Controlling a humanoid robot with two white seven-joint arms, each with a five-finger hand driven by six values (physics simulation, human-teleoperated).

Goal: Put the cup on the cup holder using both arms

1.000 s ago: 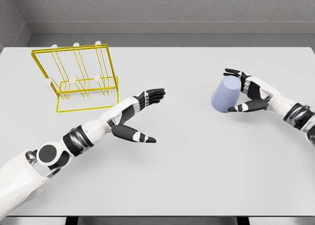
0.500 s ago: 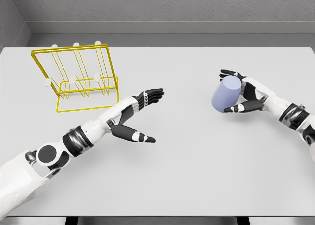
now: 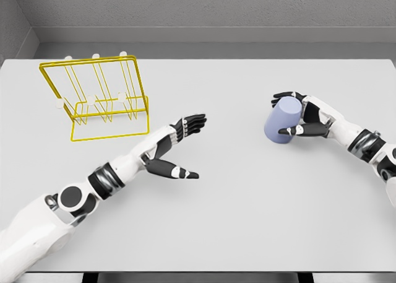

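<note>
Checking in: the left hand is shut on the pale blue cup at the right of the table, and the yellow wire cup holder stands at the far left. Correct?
Not quite. In the head view it is the right hand that is shut on the pale blue cup; the left hand is open over the middle of the white table and holds nothing. The yellow wire cup holder does stand at the far left.

Bare table (image 3: 235, 196) lies between the yellow cup holder (image 3: 96, 97) near the far-left corner and the pale blue cup, crossed only by the outstretched left hand (image 3: 176, 148).
</note>
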